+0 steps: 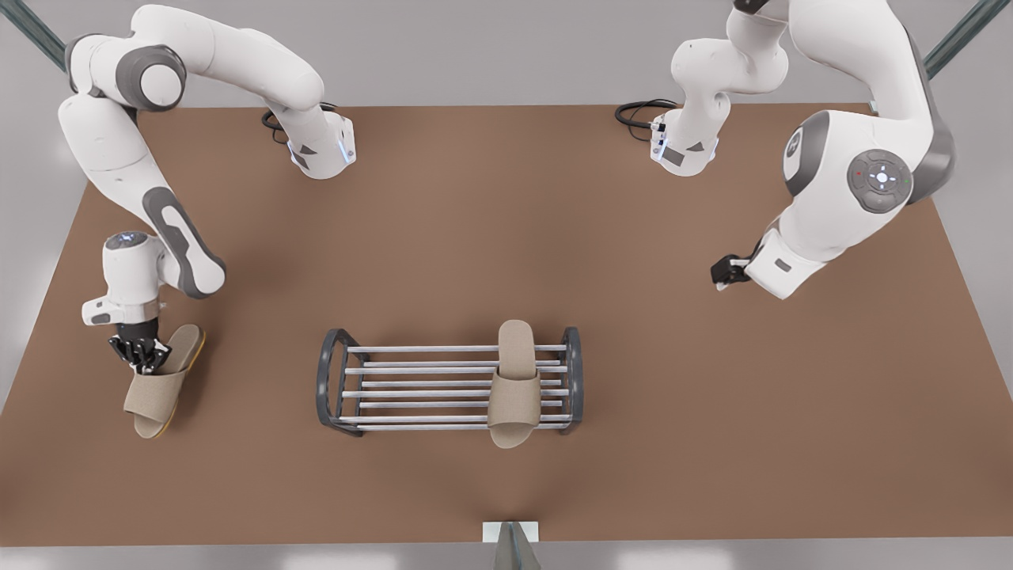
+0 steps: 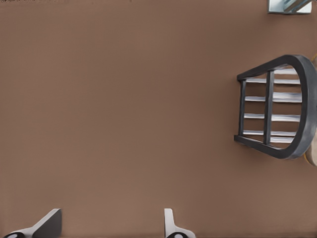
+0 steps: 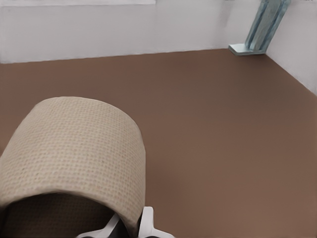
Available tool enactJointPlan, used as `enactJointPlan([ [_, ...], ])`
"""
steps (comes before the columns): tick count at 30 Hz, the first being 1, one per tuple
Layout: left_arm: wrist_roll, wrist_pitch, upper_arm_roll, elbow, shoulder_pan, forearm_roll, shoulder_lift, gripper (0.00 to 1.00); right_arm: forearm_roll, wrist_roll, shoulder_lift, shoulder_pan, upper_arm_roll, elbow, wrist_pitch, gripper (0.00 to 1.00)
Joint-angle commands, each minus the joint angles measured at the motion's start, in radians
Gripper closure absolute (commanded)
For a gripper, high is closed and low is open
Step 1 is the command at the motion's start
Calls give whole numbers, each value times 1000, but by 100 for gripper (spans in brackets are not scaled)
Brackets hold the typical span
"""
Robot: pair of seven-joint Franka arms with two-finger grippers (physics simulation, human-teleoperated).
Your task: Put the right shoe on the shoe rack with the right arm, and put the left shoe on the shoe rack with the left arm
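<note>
The right shoe (image 1: 158,388), a beige open-toe slipper, lies on the brown table at the front view's left. My right gripper (image 1: 142,356) is at the mouth of its wide strap. In the right wrist view the strap (image 3: 74,148) looms close and my right gripper (image 3: 130,228) is shut on its edge. The left shoe (image 1: 513,388) rests across the bars of the shoe rack (image 1: 419,348), near the rack's end at the front view's right. My left gripper (image 1: 722,273) hovers open at the front view's right, away from the rack (image 2: 302,99); its fingers (image 2: 47,225) hold nothing.
The brown table (image 1: 506,222) has bare surface all around the rack. A light metal post (image 1: 510,538) stands at the table's near edge, also visible as the post (image 3: 262,29) in the left wrist view. Black cables (image 1: 641,111) curl by the arm bases at the far edge.
</note>
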Motion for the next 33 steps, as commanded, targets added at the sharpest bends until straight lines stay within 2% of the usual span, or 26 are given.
enactJointPlan([
  [1, 196, -1, -1, 0, -2, 1, -1, 0, 3, 29, -49, -2, 4, 1, -147, 79],
  [4, 196, 1, -1, 0, 0, 1, -1, 0, 4, 78, -233, 2, 6, 14, -483, 79],
  [7, 196, -1, -1, -2, 0, 1, -2, 0, 4, 120, -442, 13, 18, 99, -948, 79],
  [9, 196, -1, -1, -3, 0, 1, -2, 0, 4, 178, -431, 18, 108, 251, -1192, 79],
  [12, 195, -1, -1, -3, -2, 2, -2, 0, -14, 391, -441, 22, 312, 317, -1258, 79],
  [15, 140, -2, -4, 3, -5, 2, 1, 0, -168, 693, -390, 220, 312, 457, -1359, 79],
  [18, 123, -1, -7, 23, 0, 1, 10, 0, -250, 932, -326, 363, 300, 567, -1376, 79],
  [20, 123, 20, -8, 26, -2, -1, 16, 0, -364, 1130, -214, 458, 299, 777, -1514, 79],
  [21, 121, 22, -8, 26, -2, -1, 16, 0, -390, 1213, -191, 522, 279, 827, -1539, 79],
  [23, 123, 30, -8, 24, -6, -1, 29, 0, -389, 1247, -135, 778, 63, 971, -1622, 79],
  [24, 121, 36, -8, 27, -6, -1, 32, 0, -387, 1275, -118, 849, -2, 1005, -1626, 79],
  [28, 123, 33, -10, 26, -9, -1, 29, 0, -387, 1491, -79, 1051, -96, 1057, -1651, 79],
  [33, 123, 34, -10, 26, -11, 1, 29, 0, -386, 1530, 21, 1074, -115, 1109, -1577, 79],
])
